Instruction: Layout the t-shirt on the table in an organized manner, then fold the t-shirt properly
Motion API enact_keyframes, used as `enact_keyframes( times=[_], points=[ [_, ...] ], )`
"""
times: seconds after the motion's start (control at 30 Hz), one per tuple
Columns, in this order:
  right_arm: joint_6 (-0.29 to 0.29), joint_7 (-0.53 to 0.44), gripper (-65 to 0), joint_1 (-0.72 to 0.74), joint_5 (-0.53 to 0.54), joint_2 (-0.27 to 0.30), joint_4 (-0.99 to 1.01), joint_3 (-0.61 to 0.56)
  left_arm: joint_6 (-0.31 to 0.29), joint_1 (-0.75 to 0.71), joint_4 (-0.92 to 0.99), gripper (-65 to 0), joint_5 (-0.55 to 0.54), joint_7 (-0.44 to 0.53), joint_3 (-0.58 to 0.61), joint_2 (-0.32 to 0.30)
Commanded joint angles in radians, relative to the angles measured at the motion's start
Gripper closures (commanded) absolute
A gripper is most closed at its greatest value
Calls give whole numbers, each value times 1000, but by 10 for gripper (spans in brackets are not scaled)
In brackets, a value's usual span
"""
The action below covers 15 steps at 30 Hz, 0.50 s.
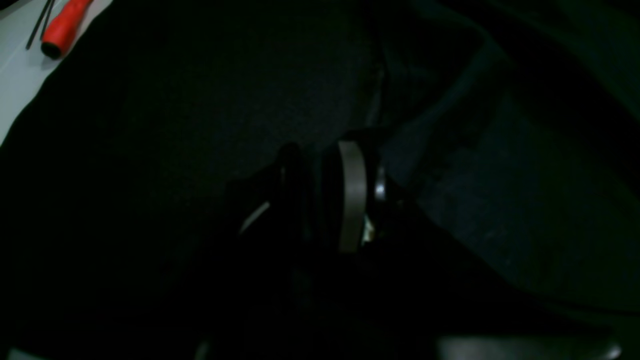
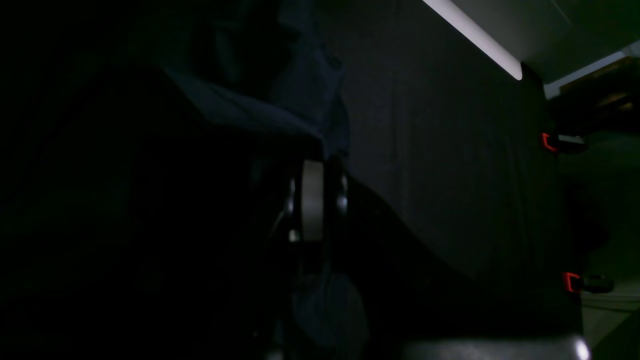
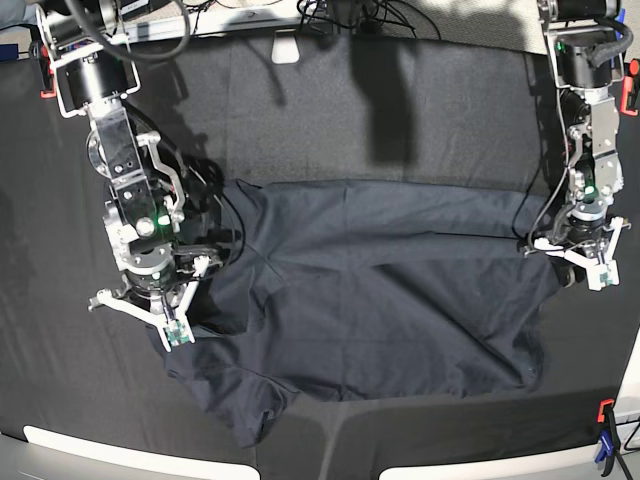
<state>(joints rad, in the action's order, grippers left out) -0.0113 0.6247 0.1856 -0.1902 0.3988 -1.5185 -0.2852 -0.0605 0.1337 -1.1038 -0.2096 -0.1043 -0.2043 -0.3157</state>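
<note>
The dark navy t-shirt [image 3: 380,290] lies spread across the middle of the black-clothed table [image 3: 330,110], with wrinkles and a bunched lower-left corner. My right gripper [image 3: 172,330] is at the shirt's left edge. In the right wrist view it [image 2: 312,200] is shut, with shirt fabric [image 2: 280,110] pinched between the pads. My left gripper [image 3: 585,268] is at the shirt's right edge. In the left wrist view its fingers [image 1: 325,195] stand close together against the shirt [image 1: 500,190]. That view is very dark.
Orange clamps hold the table cloth at the corners [image 3: 605,420] [image 3: 45,75] [image 2: 550,142]. A red clamp handle [image 1: 62,25] lies on the pale table edge. A white object [image 3: 287,48] and cables sit at the table's back edge.
</note>
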Motion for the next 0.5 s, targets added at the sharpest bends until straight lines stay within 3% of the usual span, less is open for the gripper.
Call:
enact_keyframes(
  times=[0.0, 0.47],
  points=[
    [-21, -29, 0, 35, -18, 11, -16, 8, 0, 25, -16, -114, -1, 31, -5, -16],
    [-21, -23, 0, 68, -15, 11, -16, 8, 0, 75, -16, -115, -1, 31, -5, -34]
  ],
)
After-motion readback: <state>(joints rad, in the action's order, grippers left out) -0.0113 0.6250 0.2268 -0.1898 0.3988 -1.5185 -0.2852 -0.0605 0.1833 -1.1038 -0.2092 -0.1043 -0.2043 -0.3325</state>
